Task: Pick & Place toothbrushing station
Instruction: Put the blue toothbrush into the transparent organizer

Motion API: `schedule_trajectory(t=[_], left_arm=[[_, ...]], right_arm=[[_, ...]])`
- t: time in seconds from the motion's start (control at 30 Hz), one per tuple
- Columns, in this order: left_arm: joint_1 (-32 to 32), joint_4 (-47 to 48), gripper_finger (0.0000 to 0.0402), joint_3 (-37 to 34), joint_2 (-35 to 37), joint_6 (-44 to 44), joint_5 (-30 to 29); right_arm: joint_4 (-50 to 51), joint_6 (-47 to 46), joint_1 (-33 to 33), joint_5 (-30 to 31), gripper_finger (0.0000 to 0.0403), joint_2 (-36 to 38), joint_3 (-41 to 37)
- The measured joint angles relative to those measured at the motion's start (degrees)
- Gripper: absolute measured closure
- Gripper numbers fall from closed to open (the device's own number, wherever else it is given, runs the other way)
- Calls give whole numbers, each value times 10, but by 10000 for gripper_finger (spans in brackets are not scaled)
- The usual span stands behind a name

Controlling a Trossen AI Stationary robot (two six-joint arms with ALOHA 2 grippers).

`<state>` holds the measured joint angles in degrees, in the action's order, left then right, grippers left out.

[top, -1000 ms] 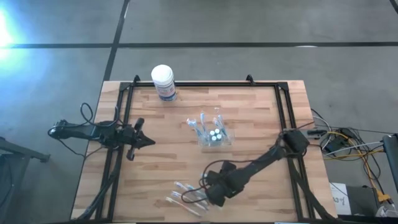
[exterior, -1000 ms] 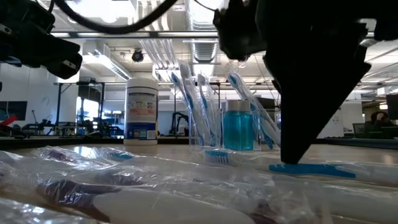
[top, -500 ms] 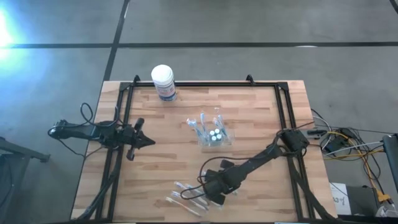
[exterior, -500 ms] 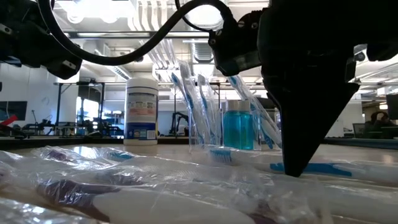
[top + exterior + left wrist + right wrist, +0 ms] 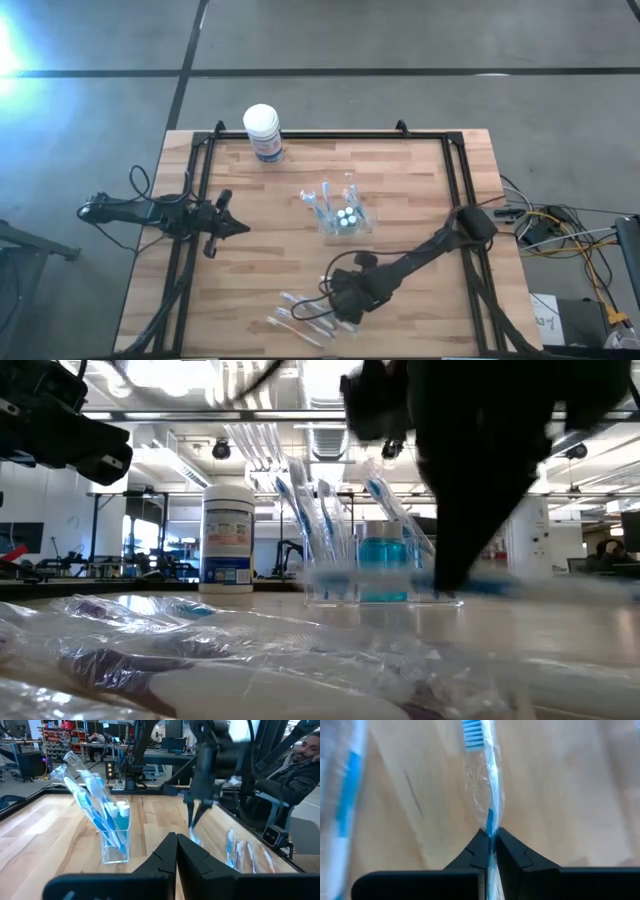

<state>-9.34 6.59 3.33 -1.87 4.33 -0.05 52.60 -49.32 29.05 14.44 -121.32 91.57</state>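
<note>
Right tool (image 5: 491,837) pinches wrapped toothbrush (image 5: 487,780); handle hidden between fingers.

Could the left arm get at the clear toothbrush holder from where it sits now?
Probably yes. The left gripper waits at the table's left side, shut, with bare wood between it and the clear holder. The right gripper, shut on a wrapped toothbrush, works nearer the front edge.

Holder (image 5: 341,217) stands mid-worktop (image 5: 400,190), bare wood all round. Tub (image 5: 263,132) blocks far edge. Wrapped brushes (image 5: 298,318) and right gripper (image 5: 345,312) crowd near edge.
</note>
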Motion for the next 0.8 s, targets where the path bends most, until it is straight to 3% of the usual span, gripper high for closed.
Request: schedule_trajectory(t=[0.3,0.47,0.63,0.8], left_arm=[[0,-1,388,0,0,-12,-9],[0,-2,390,0,-2,-15,-12],[0,-6,388,-1,-2,-20,-15],[0,-17,392,-7,-2,-22,-16]], right_arm=[[-6,46,30,189,390,117,-14],[-57,85,55,308,390,211,-86],[-296,203,58,390,390,309,-239],[-654,378,35,425,390,364,-419]])
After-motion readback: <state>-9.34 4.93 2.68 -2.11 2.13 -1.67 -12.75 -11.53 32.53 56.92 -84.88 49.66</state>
